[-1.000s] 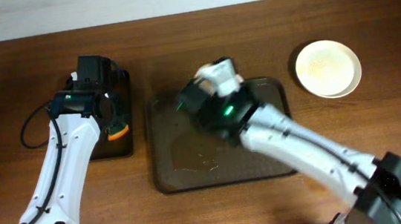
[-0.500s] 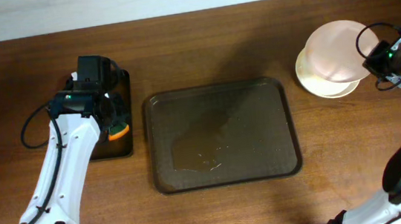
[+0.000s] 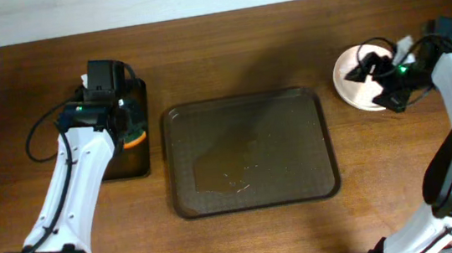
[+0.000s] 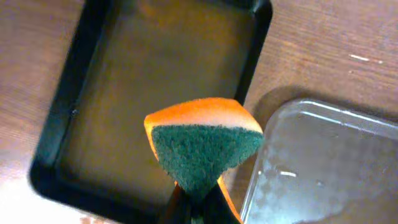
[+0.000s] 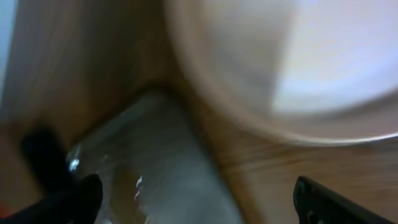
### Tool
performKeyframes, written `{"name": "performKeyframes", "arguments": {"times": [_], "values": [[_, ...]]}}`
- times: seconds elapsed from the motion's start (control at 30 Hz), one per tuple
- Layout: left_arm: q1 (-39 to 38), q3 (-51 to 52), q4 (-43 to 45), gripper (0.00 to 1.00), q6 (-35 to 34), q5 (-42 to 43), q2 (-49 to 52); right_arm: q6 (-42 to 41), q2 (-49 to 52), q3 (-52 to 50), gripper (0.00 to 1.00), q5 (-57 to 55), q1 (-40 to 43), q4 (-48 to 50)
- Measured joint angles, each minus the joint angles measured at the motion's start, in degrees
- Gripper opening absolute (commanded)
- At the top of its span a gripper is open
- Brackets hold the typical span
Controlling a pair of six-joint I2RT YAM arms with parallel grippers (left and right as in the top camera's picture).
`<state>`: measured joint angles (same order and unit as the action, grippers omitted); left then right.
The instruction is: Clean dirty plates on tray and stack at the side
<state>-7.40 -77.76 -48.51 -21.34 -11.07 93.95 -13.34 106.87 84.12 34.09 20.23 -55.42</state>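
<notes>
The wooden table (image 3: 226, 51) is filling the overhead view, and the right gripper (image 3: 377, 81) is hanging spread open with the plates (image 3: 347, 88) stacked directly beneath it. The tray (image 3: 246, 116) is lying bare and wet between the two grippers. The left gripper (image 3: 125, 129) is pinching the sponge (image 3: 132, 141) just over the black tray (image 3: 133, 163). Left wrist view: the left gripper (image 4: 194, 208) is squeezing the sponge (image 4: 202, 149), black tray (image 4: 155, 62) below, tray (image 4: 317, 168) beside. Right wrist view, blurred: the right gripper (image 5: 193, 199) is gaping, holding nothing, plates (image 5: 280, 62) just ahead. It should be rising straight up, clearing the rim before swinging, so the stack isn't getting nudged. Half a second ago that gripper was carrying a plate above the stack; now it's set down.
</notes>
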Motion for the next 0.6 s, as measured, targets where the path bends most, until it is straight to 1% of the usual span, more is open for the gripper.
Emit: {"name": "performKeyframes", "arguments": {"times": [0.07,0.13,0.17,0.2,0.23,0.27,0.3,0.33,0.37,0.43,0.47,0.5,0.6], "values": [[1.16,0.83,3.63,0.0,1.09,0.87,3.93,3.63,-4.55,0.02,0.98,1.6,-5.6,-3.91],[3.28,1.18,8.44,0.0,3.04,1.42,8.92,7.58,-6.67,0.11,0.98,1.88,-11.69,-7.54],[4.48,1.31,9.73,0.06,3.69,1.66,10.71,8.9,-6.69,0.11,0.98,1.51,-15.1,-7.96],[6.16,1.42,11.32,0.16,4.11,2.05,12.52,10.03,-6.64,0.09,0.98,0.9,-19.32,-8.15],[7.82,1.44,11.93,0.17,4.85,2.91,13.79,10.43,-6.64,0.09,0.98,0.74,-21.4,-7.87],[8.94,1.44,12.02,0.22,4.87,3.48,14.64,10.58,-6.64,0.09,0.98,0.63,-23.21,-7.5],[10.29,1.49,12.07,0.52,5.05,4.5,15.45,10.8,-6.64,0.09,0.98,0.48,-25.59,-6.91],[11.47,1.49,12.07,0.92,5.38,5.57,16.06,10.62,-6.64,0.09,0.98,0.48,-27.98,-6.27],[12.33,1.51,12.15,0.98,5.66,6.88,16.31,9.77,-6.64,0.09,0.98,0.46,-29.75,-5.31],[12.28,1.51,12.85,0.98,5.49,9.44,16.31,7.65,-6.64,0.09,0.98,0.28,-31.74,-3.96],[12.24,1.49,12.83,0.94,5.66,10.67,16.31,7.26,-6.64,0.09,0.98,0.28,-32.37,-4.04],[12.24,1.42,11.93,0.94,6.01,12.11,16.31,7.04,-6.73,0.09,0.98,0.28,-32.72,-4.42],[12.24,0.74,8.63,0.95,6.45,13.35,14.27,5.95,-9.79,0.09,0.98,-1.73,-32.72,-6.25]]}}
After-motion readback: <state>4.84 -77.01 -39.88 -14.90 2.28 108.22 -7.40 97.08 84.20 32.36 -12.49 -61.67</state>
